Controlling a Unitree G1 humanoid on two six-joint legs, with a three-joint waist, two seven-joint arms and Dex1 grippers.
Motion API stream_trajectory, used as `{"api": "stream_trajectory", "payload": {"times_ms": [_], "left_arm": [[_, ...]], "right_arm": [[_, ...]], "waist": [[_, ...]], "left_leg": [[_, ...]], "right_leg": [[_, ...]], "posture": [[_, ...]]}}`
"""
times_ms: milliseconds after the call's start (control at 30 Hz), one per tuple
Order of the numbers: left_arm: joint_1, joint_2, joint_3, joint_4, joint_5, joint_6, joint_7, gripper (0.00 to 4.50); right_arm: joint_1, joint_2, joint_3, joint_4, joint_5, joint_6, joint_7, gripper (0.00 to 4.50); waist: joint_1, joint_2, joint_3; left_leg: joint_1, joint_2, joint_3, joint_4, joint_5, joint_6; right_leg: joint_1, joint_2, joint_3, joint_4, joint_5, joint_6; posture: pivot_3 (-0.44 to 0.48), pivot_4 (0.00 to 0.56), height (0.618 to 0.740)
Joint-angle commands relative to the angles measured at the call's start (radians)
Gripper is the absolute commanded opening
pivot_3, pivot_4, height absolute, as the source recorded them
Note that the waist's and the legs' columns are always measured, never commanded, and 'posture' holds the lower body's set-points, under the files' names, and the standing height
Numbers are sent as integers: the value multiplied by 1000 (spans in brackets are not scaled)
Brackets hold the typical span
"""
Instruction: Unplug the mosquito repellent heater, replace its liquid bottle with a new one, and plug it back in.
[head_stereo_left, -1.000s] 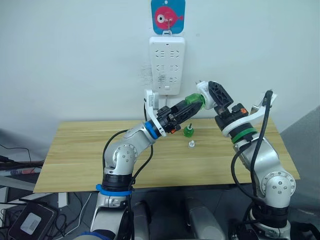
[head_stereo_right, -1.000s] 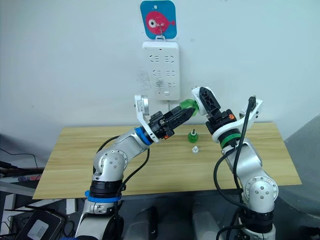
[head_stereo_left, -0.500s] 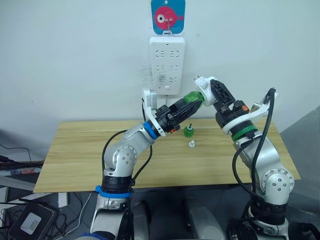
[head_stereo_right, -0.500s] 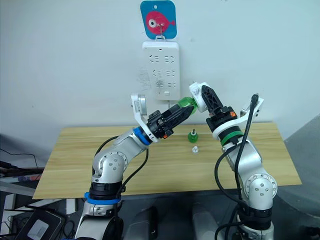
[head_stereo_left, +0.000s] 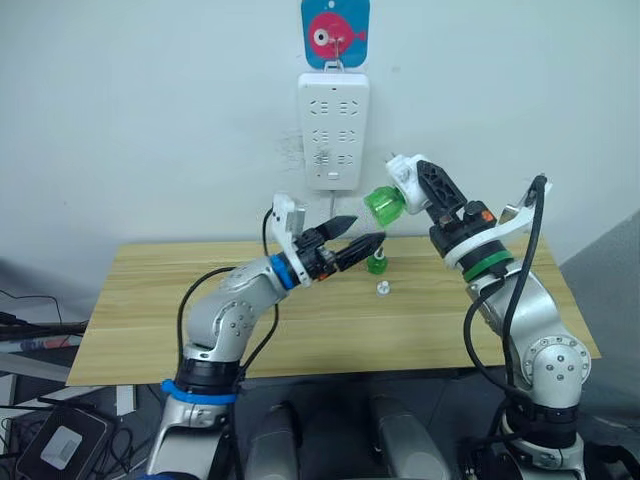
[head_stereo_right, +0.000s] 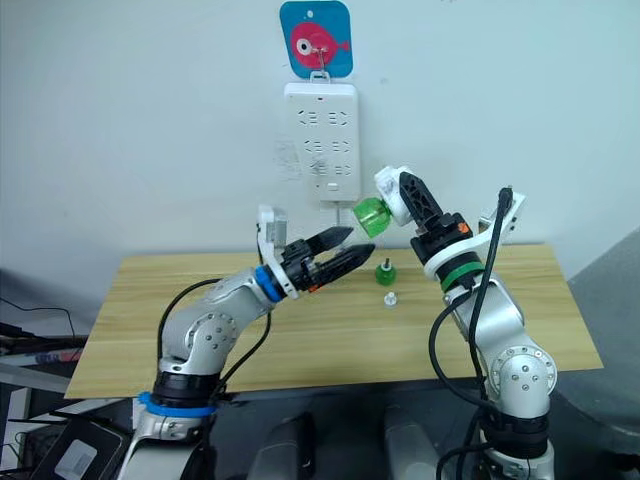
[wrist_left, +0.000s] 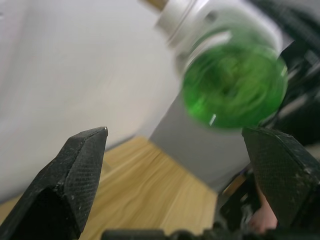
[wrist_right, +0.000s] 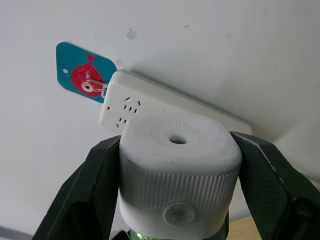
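Note:
My right gripper (head_stereo_left: 414, 183) is shut on the white mosquito repellent heater (head_stereo_left: 404, 173), holding it in the air just right of the power strip. A translucent green bottle (head_stereo_left: 383, 205) sticks out of the heater's lower end, pointing toward my left gripper (head_stereo_left: 355, 234). That gripper is open and sits a little below and left of the bottle, apart from it. In the left wrist view the bottle's round base (wrist_left: 233, 88) faces the spread fingers. A capless green bottle with a whitish top (head_stereo_left: 377, 262) stands on the table, with a small white cap (head_stereo_left: 382, 289) in front of it.
A long white power strip (head_stereo_left: 334, 130) hangs on the wall under a blue fish tag (head_stereo_left: 335, 33), and it also appears behind the heater (wrist_right: 177, 150) in the right wrist view. The wooden table (head_stereo_left: 150, 310) stretches out to the left and the right.
My left gripper has let go of the green bottle, opened, and drawn back down and to the left. The right gripper still holds the heater in nearly the same place.

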Motion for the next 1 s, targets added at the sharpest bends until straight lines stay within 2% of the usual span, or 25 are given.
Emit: {"api": "stream_trajectory", "payload": {"times_ms": [33,167,300,367,533,733,1000], "left_arm": [[41,87,25,-60,19,-32,-65,4500],[26,142,79,-8,55,-92,-60,4500],[-93,159,127,164,108,-161,-27,4500],[-160,159,130,256,135,-204,-36,4500],[-322,143,115,491,209,-316,-68,4500],[-463,106,93,688,266,-427,-133,4500],[-598,55,83,844,302,-520,-231,4500]], "right_arm": [[-6,-118,-18,-50,-126,37,77,3021],[-13,-262,14,-70,-293,77,176,3021],[-2,-410,106,-108,-553,82,316,3020],[1,-449,149,-124,-633,81,378,3019],[15,-445,192,-140,-727,89,461,3019],[25,-408,194,-147,-793,105,506,3019],[39,-367,174,-160,-832,133,539,3019]], "waist": [[0,0,0],[4,0,0],[15,0,0],[22,0,0],[24,-1,0],[24,-1,0],[29,-1,0]], "left_leg": [[0,0,0,0,0,0],[0,0,0,0,0,0],[0,0,1,0,0,0],[0,-1,1,0,0,0],[0,-1,1,0,0,0],[0,-1,1,0,0,0],[0,-1,0,1,0,0]], "right_leg": [[0,0,0,0,0,0],[0,-1,0,0,0,0],[0,-1,0,0,0,0],[-1,-1,0,0,0,0],[0,-1,0,-1,0,0],[0,-1,0,-1,0,0],[0,-1,-2,0,0,0]], "posture": [[-137,196,740],[-132,196,740],[-127,199,740],[-131,203,740],[-142,212,740],[-154,220,740],[-166,223,740]]}}
